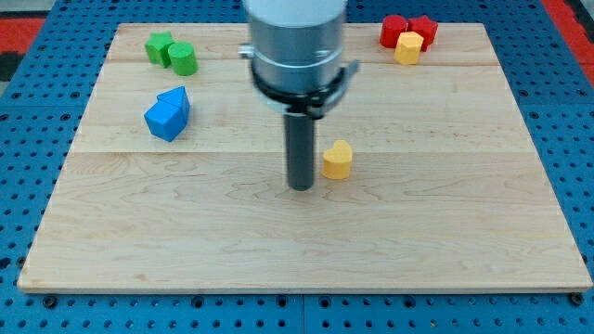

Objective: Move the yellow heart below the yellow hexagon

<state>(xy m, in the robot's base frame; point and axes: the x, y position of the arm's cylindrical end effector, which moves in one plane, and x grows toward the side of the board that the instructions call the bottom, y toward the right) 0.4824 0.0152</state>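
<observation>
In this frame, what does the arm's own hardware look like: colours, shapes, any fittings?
A wide, light grey cylindrical body comes down from the view's top. A black ring clamp with short solid tabs at its sides circles its lower edge. Below it hangs a straight dark grey rod ending in my tip, blunt and flat. No markings show.

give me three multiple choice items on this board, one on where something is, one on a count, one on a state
1. Where is my tip relative to the yellow heart?
A. just to its left in the view
B. far to its right
C. above it, by the red blocks

2. How many red blocks are there?
A. one
B. two
C. four

3. The yellow hexagon is:
A. alone mid-board
B. touching the red blocks
C. stacked on a green block

Key: 1 A, the rod's end stands close beside the heart's left; 2 B, two sit at the view's top right; 3 B, it rests against them.
</observation>
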